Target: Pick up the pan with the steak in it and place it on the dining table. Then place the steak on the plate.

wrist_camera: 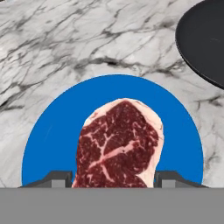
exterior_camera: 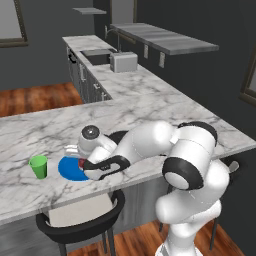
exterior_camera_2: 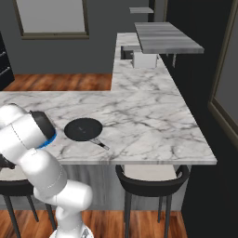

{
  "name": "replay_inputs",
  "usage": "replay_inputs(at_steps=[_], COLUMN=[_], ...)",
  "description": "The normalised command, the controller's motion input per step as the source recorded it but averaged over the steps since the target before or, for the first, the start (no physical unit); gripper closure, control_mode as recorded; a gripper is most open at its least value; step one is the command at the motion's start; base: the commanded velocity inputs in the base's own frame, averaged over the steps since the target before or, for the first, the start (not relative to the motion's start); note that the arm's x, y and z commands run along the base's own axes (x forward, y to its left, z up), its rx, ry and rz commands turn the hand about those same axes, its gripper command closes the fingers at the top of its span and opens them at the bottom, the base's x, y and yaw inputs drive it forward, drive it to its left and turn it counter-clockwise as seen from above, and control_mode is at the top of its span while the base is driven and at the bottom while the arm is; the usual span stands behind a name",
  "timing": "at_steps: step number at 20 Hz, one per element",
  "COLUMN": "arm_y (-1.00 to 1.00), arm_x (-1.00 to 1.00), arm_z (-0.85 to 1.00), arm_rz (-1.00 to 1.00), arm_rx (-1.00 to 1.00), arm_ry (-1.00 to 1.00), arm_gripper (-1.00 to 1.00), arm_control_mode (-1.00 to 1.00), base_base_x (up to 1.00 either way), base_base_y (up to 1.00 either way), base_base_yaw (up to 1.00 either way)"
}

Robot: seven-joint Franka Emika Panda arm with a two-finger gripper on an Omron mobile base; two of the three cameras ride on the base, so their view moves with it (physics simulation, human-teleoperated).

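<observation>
In the hand view the red, fat-marbled steak [wrist_camera: 117,146] sits between the two finger tips of my gripper [wrist_camera: 114,178], which is shut on it just above the middle of the blue plate [wrist_camera: 52,135]. From the left base view the gripper [exterior_camera: 84,163] reaches down over the plate [exterior_camera: 69,170], and a sliver of the steak [exterior_camera: 81,162] shows at its tip. The black pan [exterior_camera_2: 83,128] rests empty on the dining table [exterior_camera_2: 153,121], handle pointing toward the front edge, right beside the plate. The arm hides most of the pan [exterior_camera: 118,135] in the left base view.
A small green cup [exterior_camera: 38,166] stands left of the plate. Dark stools [exterior_camera: 80,220] [exterior_camera_2: 151,176] are tucked under the table's front edge. A toaster [exterior_camera: 123,62] and a sink [exterior_camera: 96,57] are far back on the counter, beneath a grey shelf [exterior_camera: 165,37].
</observation>
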Motion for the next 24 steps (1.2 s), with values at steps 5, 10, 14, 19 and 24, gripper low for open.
replay_inputs(at_steps=[5,10,14,19,24], arm_y=[0.18,0.0,-0.18,-0.35,-0.03], arm_x=[0.0,0.02,0.03,0.1,0.0], arm_z=[-0.19,-0.01,-0.25,-0.14,0.0], arm_rz=[0.0,0.0,0.0,0.0,0.0], arm_rx=[0.0,0.0,-0.01,0.0,0.0], arm_ry=[0.0,0.0,0.0,0.0,0.0], arm_gripper=[1.0,1.0,1.0,1.0,1.0], arm_control_mode=[-1.0,-1.0,-1.0,-1.0,-1.0], base_base_x=[0.0,0.0,0.0,0.0,0.0], base_base_y=[0.0,0.0,0.0,0.0,0.0], base_base_yaw=[0.0,0.0,0.0,0.0,0.0])
